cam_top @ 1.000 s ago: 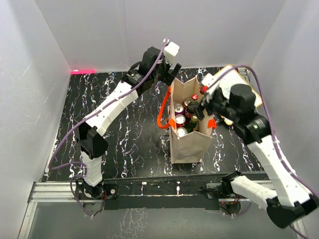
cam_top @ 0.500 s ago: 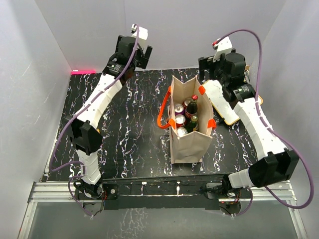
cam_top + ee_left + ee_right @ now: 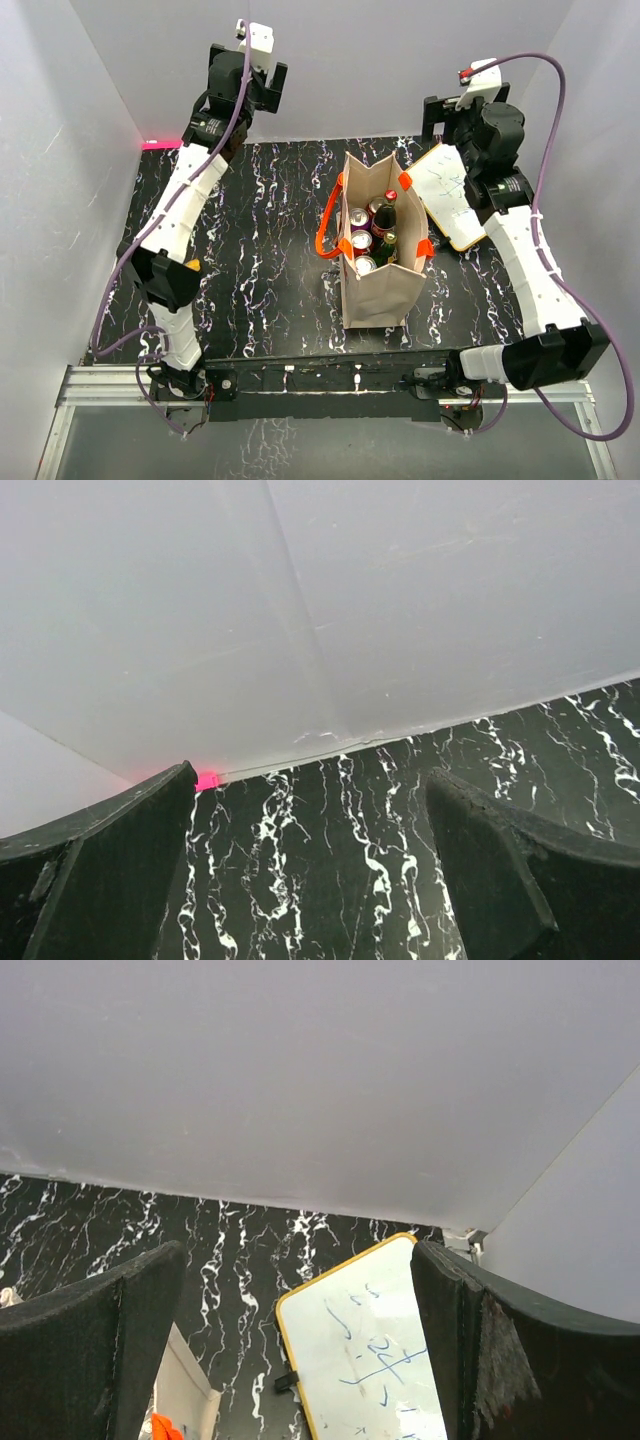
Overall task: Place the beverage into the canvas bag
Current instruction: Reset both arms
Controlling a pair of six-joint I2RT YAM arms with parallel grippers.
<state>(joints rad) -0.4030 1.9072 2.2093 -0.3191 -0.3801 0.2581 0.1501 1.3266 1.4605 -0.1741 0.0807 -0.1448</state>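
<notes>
The beige canvas bag (image 3: pixel 376 290) stands upright mid-table with orange handles (image 3: pixel 322 232) hanging at its sides. Inside its open mouth are several beverage cans (image 3: pixel 361 241) and a dark bottle with a red cap (image 3: pixel 389 203). My left gripper (image 3: pixel 245 88) is raised at the back left, far from the bag, open and empty (image 3: pixel 310 780), facing the back wall. My right gripper (image 3: pixel 450 118) is raised at the back right, open and empty (image 3: pixel 298 1255). Only a corner of the bag (image 3: pixel 186 1380) shows in the right wrist view.
A yellow-rimmed whiteboard (image 3: pixel 450 196) (image 3: pixel 372 1350) lies on the black marbled table (image 3: pixel 260 260) right of the bag. White walls close in the back and both sides. A pink light (image 3: pixel 165 143) (image 3: pixel 207 780) glows at the back left corner.
Both arms have lifted away from the bag's mouth and swung out to the back corners. The right gripper's jaws have spread wider.
</notes>
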